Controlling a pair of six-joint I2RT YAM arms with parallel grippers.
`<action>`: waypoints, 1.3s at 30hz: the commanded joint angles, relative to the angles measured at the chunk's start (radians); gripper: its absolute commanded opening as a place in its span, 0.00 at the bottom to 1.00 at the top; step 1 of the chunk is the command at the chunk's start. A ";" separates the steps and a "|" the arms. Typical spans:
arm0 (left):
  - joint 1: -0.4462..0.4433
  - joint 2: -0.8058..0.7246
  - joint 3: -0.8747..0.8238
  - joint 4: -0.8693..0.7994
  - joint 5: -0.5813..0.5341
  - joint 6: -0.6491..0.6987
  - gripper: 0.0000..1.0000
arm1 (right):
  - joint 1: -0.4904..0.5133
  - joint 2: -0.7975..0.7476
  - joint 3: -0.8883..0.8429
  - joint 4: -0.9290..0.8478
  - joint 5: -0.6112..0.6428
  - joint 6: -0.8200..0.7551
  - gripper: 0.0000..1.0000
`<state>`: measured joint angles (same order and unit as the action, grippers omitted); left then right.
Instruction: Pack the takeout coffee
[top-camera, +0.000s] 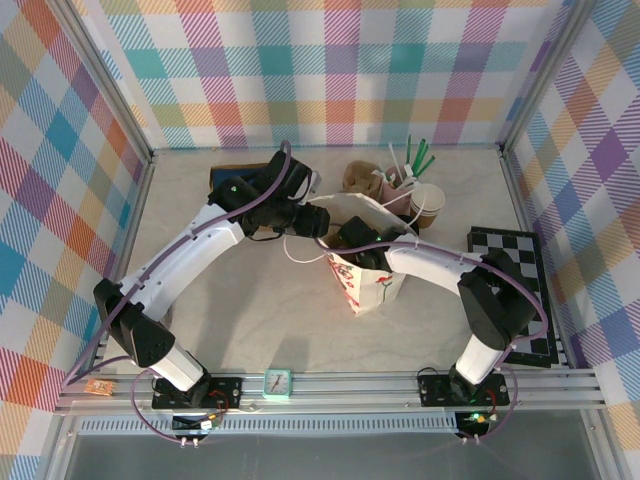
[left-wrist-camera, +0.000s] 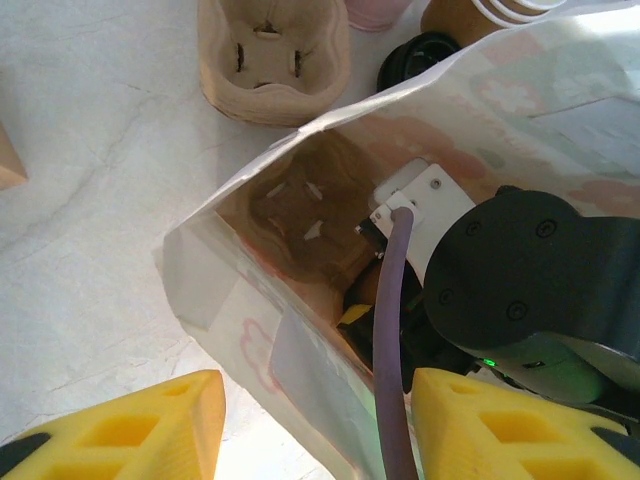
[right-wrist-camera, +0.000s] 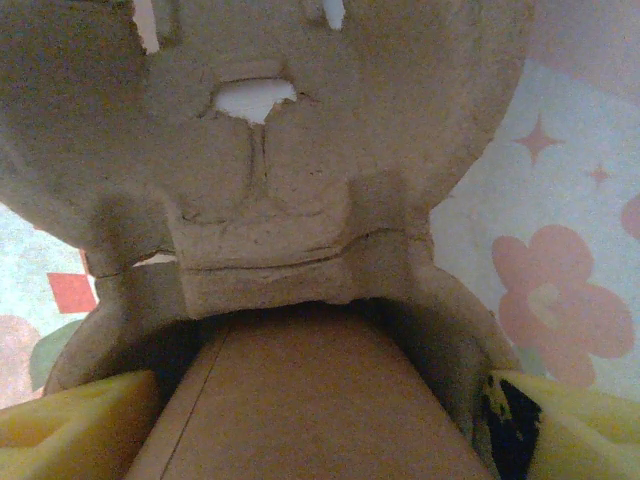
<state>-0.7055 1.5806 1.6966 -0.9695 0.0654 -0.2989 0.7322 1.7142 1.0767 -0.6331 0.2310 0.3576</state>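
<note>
Inside paper bag (top-camera: 368, 282) at centre of table (top-camera: 250, 330), seating takeout coffee (right-wrist-camera: 300, 440), clasped by wide-spread right gripper (right-wrist-camera: 320, 385), into pulp carrier (right-wrist-camera: 280, 230); release likely next, with left gripper (left-wrist-camera: 315, 400) half-parted, empty.

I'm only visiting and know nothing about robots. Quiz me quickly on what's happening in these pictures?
1. True or false: the right gripper is reaching inside the paper bag.
2. Which thing sits inside the bag? A) a cardboard cup carrier B) a spoon C) a sandwich
3. What is between the right gripper's fingers?

Key: 1 true; 2 A; 3 a brown paper cup.
</note>
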 joint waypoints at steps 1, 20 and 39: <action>-0.010 -0.023 0.027 -0.023 -0.009 -0.005 0.53 | -0.007 0.187 -0.170 0.260 -0.042 0.039 0.15; -0.010 -0.030 0.014 -0.023 -0.021 -0.003 0.61 | -0.007 0.166 -0.167 0.248 -0.030 0.028 0.24; -0.009 -0.006 0.009 -0.021 -0.024 0.001 0.64 | -0.001 0.142 -0.111 0.140 -0.036 0.001 0.49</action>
<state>-0.7055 1.5688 1.6997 -0.9665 0.0574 -0.2989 0.7322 1.7256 1.0485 -0.3386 0.2569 0.3527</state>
